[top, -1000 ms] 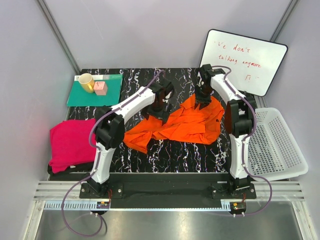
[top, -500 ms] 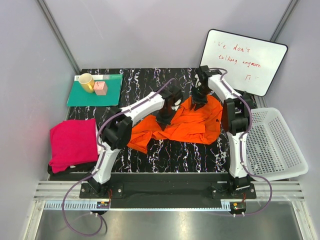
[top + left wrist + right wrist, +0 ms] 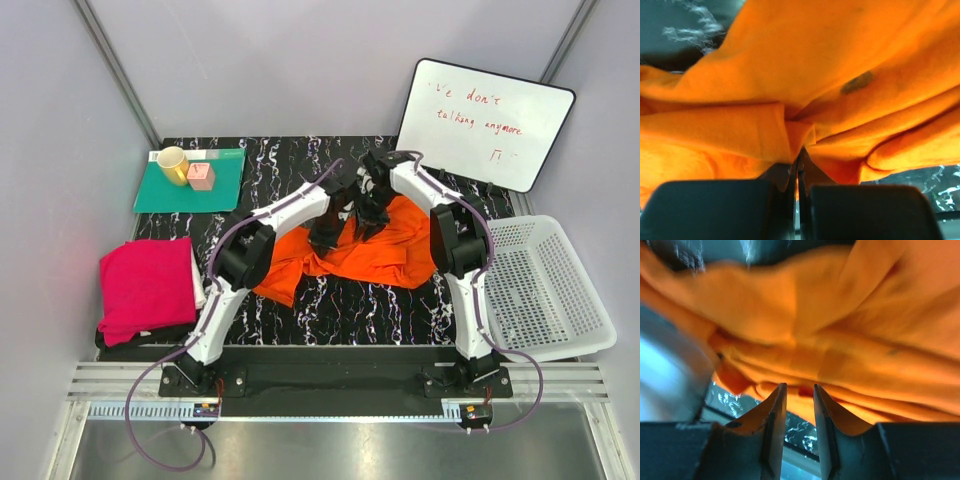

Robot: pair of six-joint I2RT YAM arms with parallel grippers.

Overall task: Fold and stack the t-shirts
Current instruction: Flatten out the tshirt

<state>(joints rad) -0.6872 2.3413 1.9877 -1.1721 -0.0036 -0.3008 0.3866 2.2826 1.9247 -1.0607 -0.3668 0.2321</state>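
The left arm [image 3: 285, 212] reaches from its base toward 1 o'clock, and the right arm [image 3: 425, 190] toward 11 o'clock. The wrists sit just beside each other, grippers pointing down. Left gripper [image 3: 796, 161]: jaws fully together, pinching a fold of the orange t-shirt [image 3: 815, 60]. Right gripper [image 3: 799, 390]: jaws narrowly apart, clamped on the same cloth.

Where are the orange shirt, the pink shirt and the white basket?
orange t-shirt [image 3: 395, 255], top view, right half of the cloth
pink t-shirt [image 3: 145, 285], top view, middle of the cloth
white basket [image 3: 560, 290], top view, its perforated floor
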